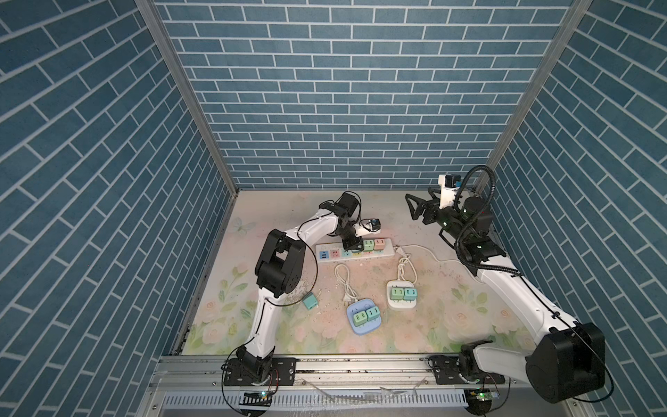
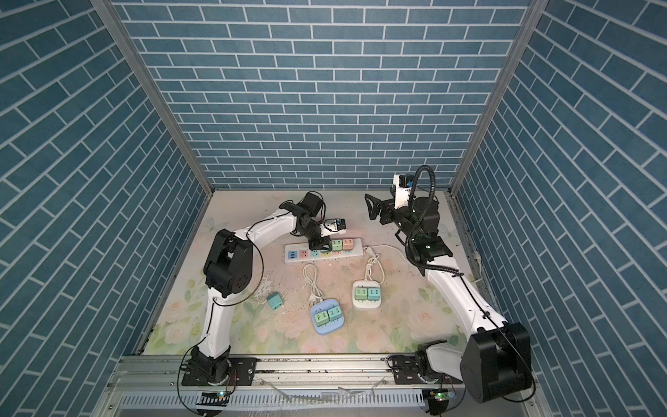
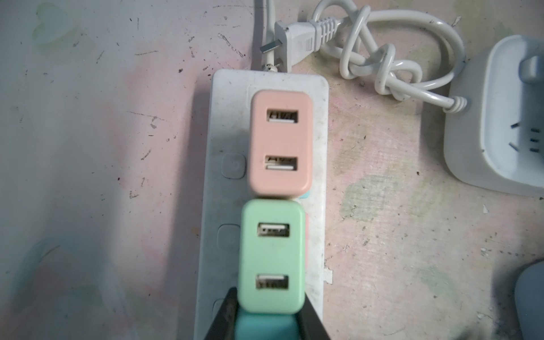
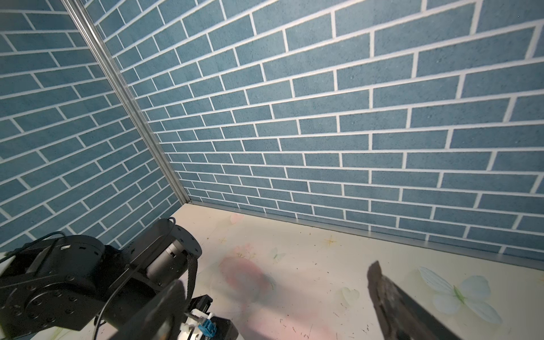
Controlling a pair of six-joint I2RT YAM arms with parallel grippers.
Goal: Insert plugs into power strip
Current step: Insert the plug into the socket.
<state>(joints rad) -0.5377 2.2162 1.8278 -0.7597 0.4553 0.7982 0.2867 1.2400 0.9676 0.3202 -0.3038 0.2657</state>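
Now left claw (image 1: 355,248) clamps a teal cube plug (image 3: 265,327) on the long white power strip (image 3: 223,123), just beside its mint-green plug (image 3: 272,256); right claw (image 1: 412,207) gapes wide, well apart.

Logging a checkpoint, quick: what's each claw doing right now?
Left claw: closed on the teal plug at the long power strip.
Right claw: open, holding nothing.

Left claw (image 2: 323,249) on teal plug (image 2: 327,248) at strip (image 2: 355,254).
Green plug (image 2: 337,246), pink plug (image 2: 348,244) beside it; right claw (image 2: 371,209) raised, spread.
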